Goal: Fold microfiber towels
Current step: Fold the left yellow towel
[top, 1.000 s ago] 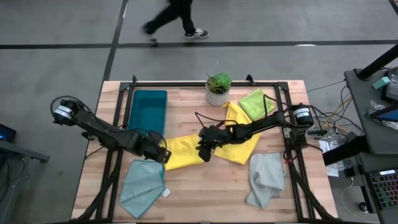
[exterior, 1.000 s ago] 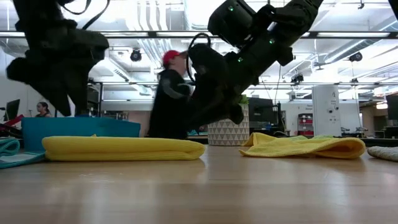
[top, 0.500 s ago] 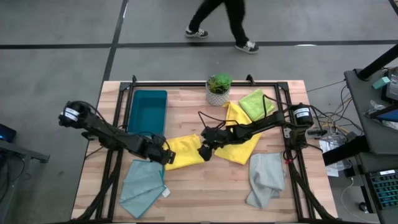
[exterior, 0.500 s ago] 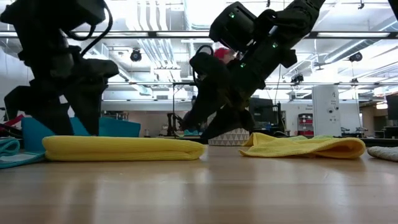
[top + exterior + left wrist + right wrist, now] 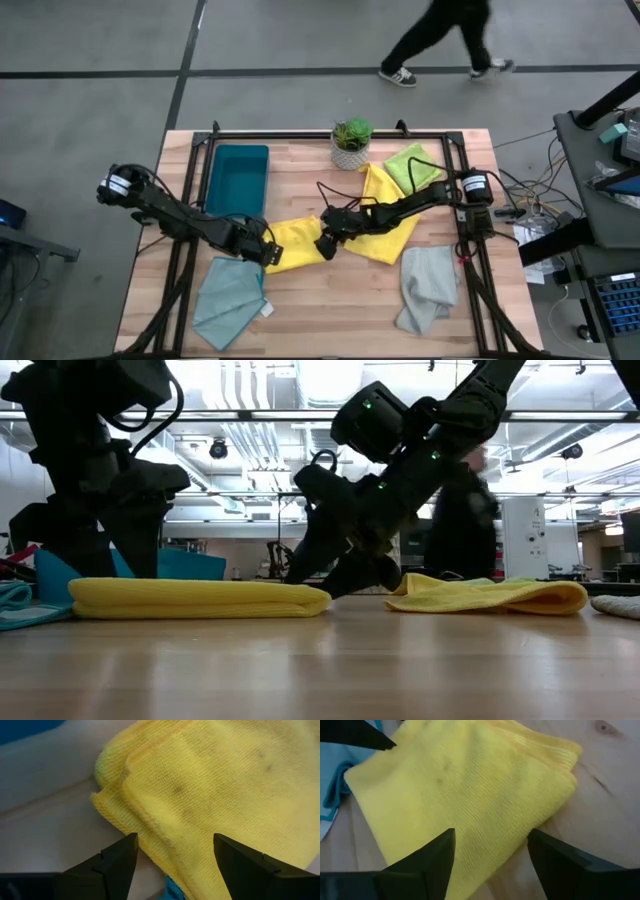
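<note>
The wooden table [image 5: 330,300] carries five towels. The folded yellow towel [image 5: 295,243] lies in the middle, between the left gripper [image 5: 263,250] and the right gripper [image 5: 328,243], both with fingers spread and nothing held. I judge this fold is still under way. Next comes closing the right gripper on this same yellow towel. The near middle edge leaves open room.
</note>
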